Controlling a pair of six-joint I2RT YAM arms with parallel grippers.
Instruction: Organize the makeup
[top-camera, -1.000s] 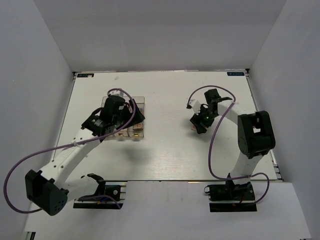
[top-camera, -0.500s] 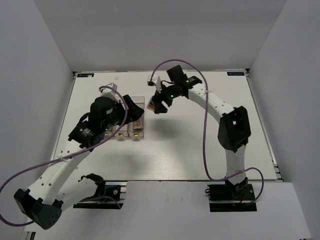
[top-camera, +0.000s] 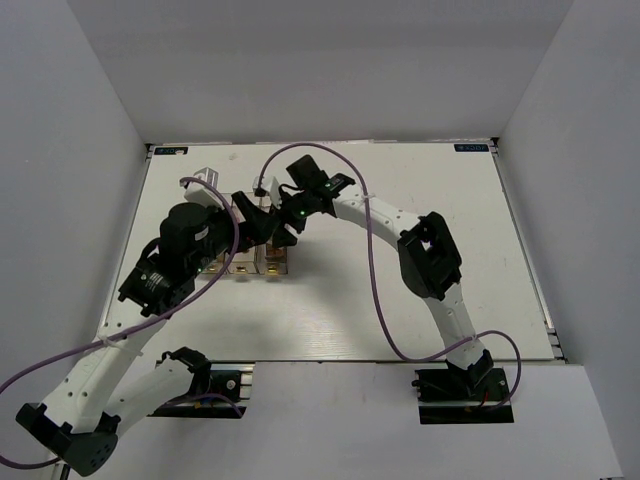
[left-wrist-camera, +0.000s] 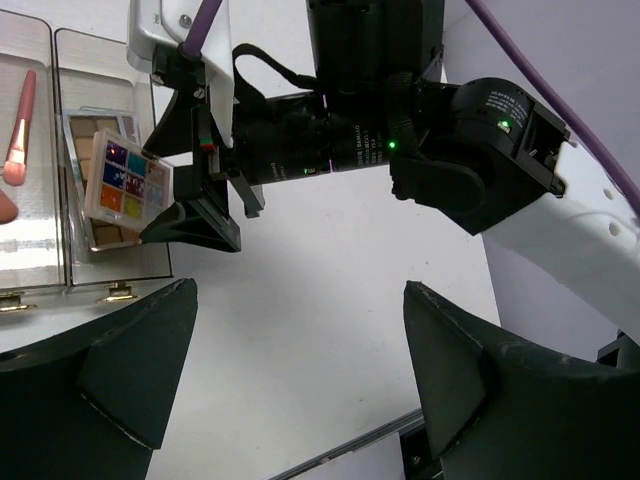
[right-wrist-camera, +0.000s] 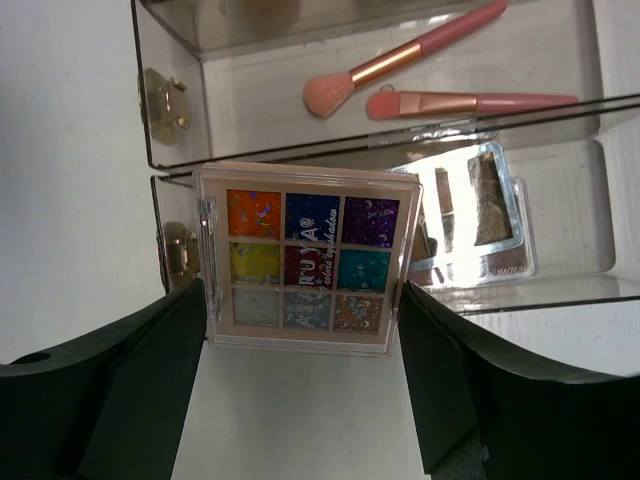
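Observation:
My right gripper (right-wrist-camera: 300, 295) is shut on a multicolour eyeshadow palette (right-wrist-camera: 305, 258), gripping its two side edges. It holds the palette just above the end of the right compartment of the clear organizer (right-wrist-camera: 590, 200). That compartment holds a brownish palette (right-wrist-camera: 480, 205). Two pink brushes (right-wrist-camera: 400, 60) lie in the neighbouring compartment. The left wrist view shows the held palette (left-wrist-camera: 125, 185) tilted over the organizer (left-wrist-camera: 110, 280). My left gripper (left-wrist-camera: 300, 310) is open and empty, raised beside the organizer. In the top view both grippers, left (top-camera: 256, 222) and right (top-camera: 284, 230), meet over the organizer (top-camera: 272, 262).
The right arm (left-wrist-camera: 470, 140) stretches across the table's back middle, close in front of my left gripper. The table top lies below the left fingers. Grey walls enclose the table on three sides.
My right arm swung from the right middle of the table leftward to the organizer, carrying the palette. My left arm lifted.

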